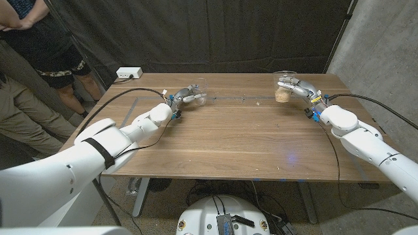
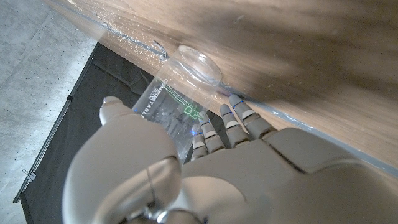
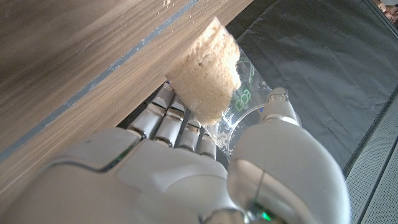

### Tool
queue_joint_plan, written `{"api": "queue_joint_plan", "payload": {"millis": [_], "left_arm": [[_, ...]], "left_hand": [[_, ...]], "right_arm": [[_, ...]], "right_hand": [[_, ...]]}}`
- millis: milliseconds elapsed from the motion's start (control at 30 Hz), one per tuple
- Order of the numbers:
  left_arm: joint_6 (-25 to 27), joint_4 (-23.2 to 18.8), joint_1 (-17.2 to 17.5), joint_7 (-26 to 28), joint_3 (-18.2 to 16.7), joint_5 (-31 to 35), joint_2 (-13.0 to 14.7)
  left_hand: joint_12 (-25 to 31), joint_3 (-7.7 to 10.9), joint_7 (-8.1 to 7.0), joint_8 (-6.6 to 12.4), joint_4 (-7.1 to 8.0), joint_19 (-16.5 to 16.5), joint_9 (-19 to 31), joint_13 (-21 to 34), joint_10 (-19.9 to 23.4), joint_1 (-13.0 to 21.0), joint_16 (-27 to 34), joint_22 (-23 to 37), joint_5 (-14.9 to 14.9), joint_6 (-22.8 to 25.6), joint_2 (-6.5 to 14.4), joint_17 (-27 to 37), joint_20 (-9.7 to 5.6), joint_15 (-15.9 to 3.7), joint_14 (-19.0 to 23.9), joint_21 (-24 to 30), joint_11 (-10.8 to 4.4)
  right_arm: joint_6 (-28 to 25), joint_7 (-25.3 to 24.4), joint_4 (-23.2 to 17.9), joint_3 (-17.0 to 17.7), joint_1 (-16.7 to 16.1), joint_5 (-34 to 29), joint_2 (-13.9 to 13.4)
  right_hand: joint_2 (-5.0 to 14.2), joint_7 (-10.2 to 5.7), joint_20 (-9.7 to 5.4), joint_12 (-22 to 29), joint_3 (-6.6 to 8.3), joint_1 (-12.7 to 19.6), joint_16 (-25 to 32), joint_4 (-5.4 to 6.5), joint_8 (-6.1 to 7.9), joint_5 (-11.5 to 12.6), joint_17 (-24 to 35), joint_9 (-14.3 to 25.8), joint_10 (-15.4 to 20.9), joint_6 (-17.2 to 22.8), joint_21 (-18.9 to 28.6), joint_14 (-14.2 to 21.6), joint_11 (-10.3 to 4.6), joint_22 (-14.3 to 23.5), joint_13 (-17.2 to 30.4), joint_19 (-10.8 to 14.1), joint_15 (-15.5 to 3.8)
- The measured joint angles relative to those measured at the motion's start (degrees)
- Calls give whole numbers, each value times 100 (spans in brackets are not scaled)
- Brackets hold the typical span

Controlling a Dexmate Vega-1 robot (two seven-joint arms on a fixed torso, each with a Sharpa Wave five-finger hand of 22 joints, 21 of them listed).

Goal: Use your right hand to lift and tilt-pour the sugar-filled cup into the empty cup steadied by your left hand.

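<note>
A clear plastic cup with brown sugar (image 1: 283, 89) in its lower part is held above the table's far right; my right hand (image 1: 299, 89) grips it from the right side. In the right wrist view the sugar-filled cup (image 3: 214, 74) sits between the fingers (image 3: 171, 121) and the thumb of my right hand (image 3: 205, 168). The empty clear cup (image 1: 198, 93) stands on the far left of the table, and my left hand (image 1: 183, 96) holds it. In the left wrist view the empty cup (image 2: 180, 93) has green print and lies within my left hand (image 2: 205, 155).
The wooden table (image 1: 228, 137) has a taped line running across its far part. A white power strip (image 1: 128, 73) lies at the far left corner with a black cable. A person (image 1: 39, 59) stands beyond the table's left side. A few sugar grains (image 1: 245, 98) lie between the cups.
</note>
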Motion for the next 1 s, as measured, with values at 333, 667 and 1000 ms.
{"api": "queue_joint_plan", "payload": {"millis": [333,667,1000], "left_arm": [[13,7,-16,1,26,-58,-55],[8,13,-17,44,41,-114,-150],[131,16,-23,168,89,-190,-230]], "left_hand": [[70,-38,89,116,38,140,12,26,198,-19,57,2,0,279,115,16,-50,-12,201,35,-47],[135,-45,77,223,46,223,12,53,384,81,126,27,0,434,214,42,-92,0,393,93,-89],[307,14,100,349,-13,305,39,116,652,323,203,27,40,636,336,118,-173,-21,701,137,-113]], "right_arm": [[-4,14,-7,0,0,2,-10],[-31,32,-25,0,-12,10,-23],[-58,35,-85,15,-78,32,-76]], "right_hand": [[-24,-1,0,-1,0,-23,0,0,0,0,0,0,4,-1,32,0,6,0,-1,0,0],[-32,-21,0,-1,0,-30,-22,0,-11,-3,-1,0,8,19,32,48,10,0,-1,0,-6],[-31,-1,0,-21,0,-27,-22,0,-12,-4,26,0,8,38,32,51,11,0,-2,0,-9]]}}
